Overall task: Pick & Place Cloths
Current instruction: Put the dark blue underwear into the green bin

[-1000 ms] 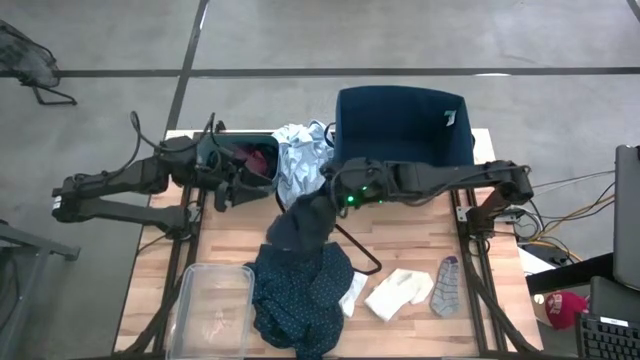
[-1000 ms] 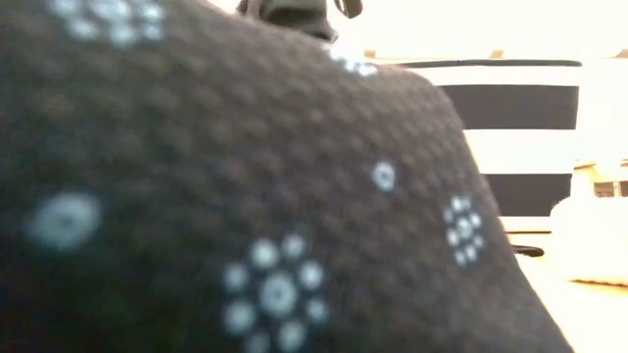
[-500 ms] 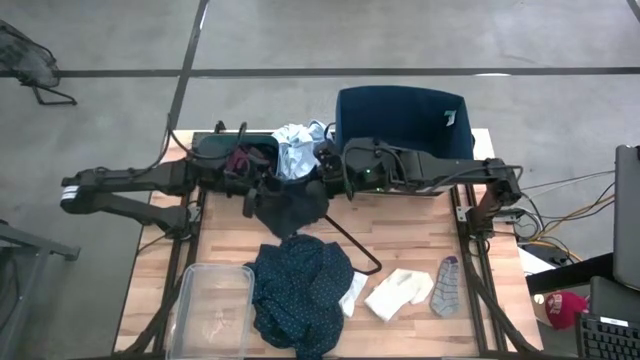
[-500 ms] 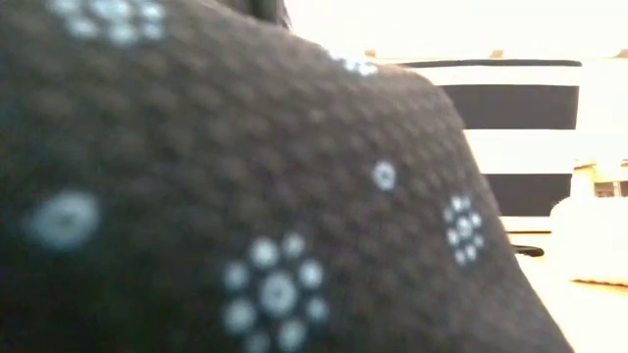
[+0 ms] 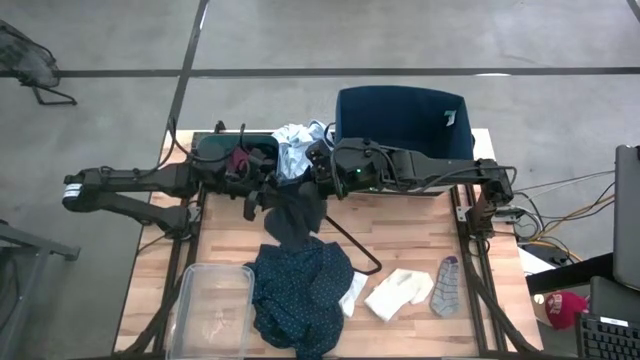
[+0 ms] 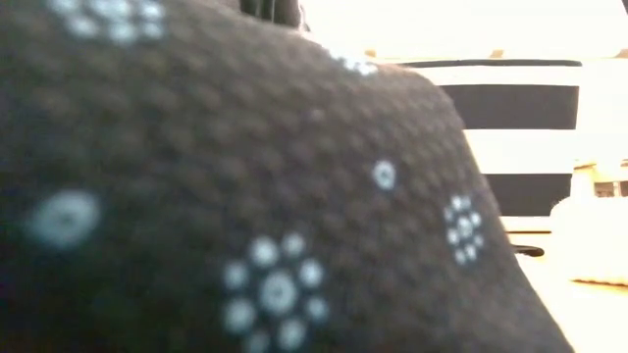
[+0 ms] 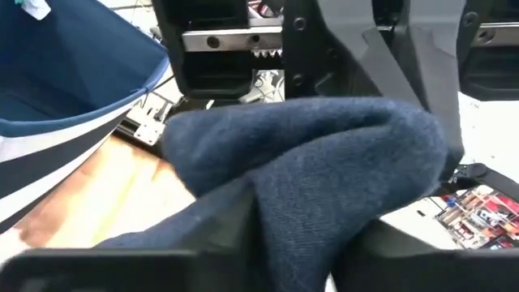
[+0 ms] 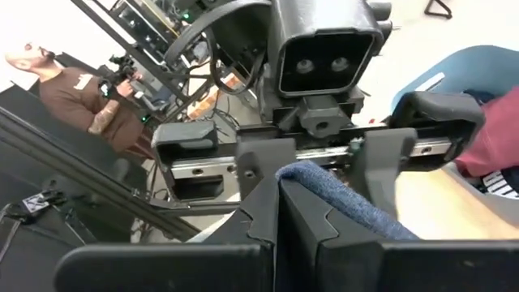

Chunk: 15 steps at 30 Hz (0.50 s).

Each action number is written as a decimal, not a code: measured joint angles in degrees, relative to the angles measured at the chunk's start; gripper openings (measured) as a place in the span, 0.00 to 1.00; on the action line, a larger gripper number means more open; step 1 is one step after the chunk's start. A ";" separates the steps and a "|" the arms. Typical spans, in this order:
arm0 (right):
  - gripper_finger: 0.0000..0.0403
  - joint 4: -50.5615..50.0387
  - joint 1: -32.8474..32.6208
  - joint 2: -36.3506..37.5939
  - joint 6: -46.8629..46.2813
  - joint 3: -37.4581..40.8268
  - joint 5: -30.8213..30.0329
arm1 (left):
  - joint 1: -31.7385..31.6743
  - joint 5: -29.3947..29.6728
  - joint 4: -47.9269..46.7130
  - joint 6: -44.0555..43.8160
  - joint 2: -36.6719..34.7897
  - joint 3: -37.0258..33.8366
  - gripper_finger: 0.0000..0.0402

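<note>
Navy cloth (image 5: 292, 215) pinched tight by right gripper (image 5: 315, 180); left gripper (image 5: 265, 190) half-closed around it. Confirm left grip firm before you release right, keep hem off desk (image 5: 400, 235).

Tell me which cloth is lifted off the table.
The plain dark blue cloth, hanging between both grippers; the dotted navy one lies in a heap on the table.

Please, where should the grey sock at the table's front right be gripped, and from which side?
Grip the grey sock across its narrow middle, from straight above: it lies flat and long on bare wood, beside the white socks. The right end effector, now shut on the dark blue cloth, is nearer.
</note>
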<state>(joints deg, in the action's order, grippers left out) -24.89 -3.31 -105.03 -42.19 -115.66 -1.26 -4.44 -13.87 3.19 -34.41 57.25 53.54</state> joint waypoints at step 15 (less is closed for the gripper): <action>0.07 -0.58 -0.71 2.73 -0.01 -0.39 0.10 | -1.90 10.99 -16.36 3.18 -7.31 0.10 0.05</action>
<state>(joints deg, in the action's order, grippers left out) -25.47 -4.02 -102.31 -42.19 -116.05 -1.16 -6.34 -2.88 -13.17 -31.23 49.95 53.64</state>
